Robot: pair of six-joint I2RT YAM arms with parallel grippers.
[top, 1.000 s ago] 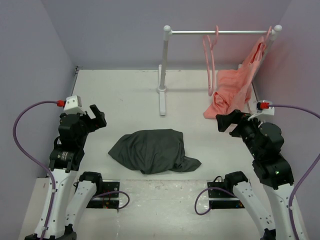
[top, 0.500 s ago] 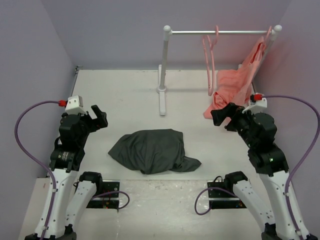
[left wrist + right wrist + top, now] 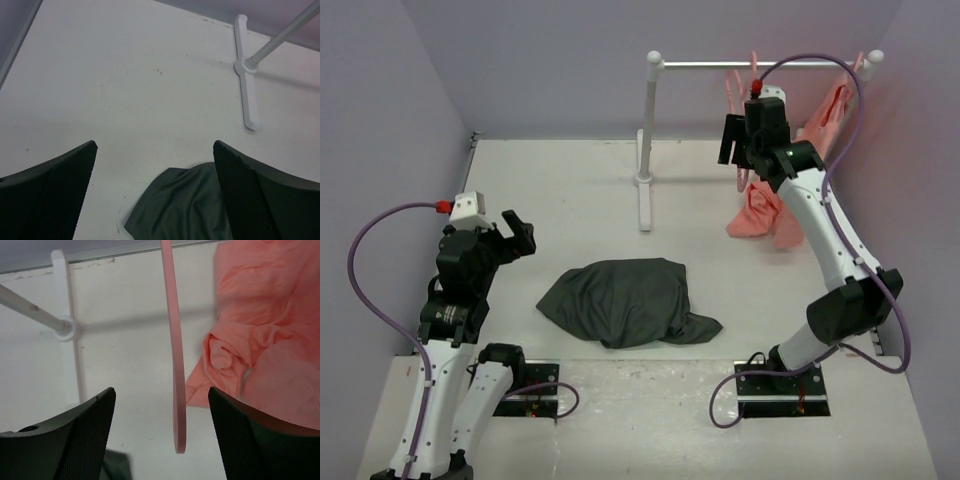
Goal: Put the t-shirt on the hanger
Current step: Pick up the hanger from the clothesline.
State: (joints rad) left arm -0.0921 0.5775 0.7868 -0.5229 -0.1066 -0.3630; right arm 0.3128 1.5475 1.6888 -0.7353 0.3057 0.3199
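T-shirt [image 3: 620,300] lies heaped on the table [image 3: 570,190] while wide-open right fingers [image 3: 65,440] line up on the hanger [image 3: 175,365] to fetch it; left fingers [image 3: 45,195] wait, wide too

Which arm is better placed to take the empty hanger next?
Right. The right tool is open and faces the hanger at the rail; the left tool is far away, beside the t-shirt.

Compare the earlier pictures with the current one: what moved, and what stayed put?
The right gripper swung far forward to the rail. It is now open in front of the hanger, with nothing gripped. The left gripper, t-shirt and salmon garment stayed put.
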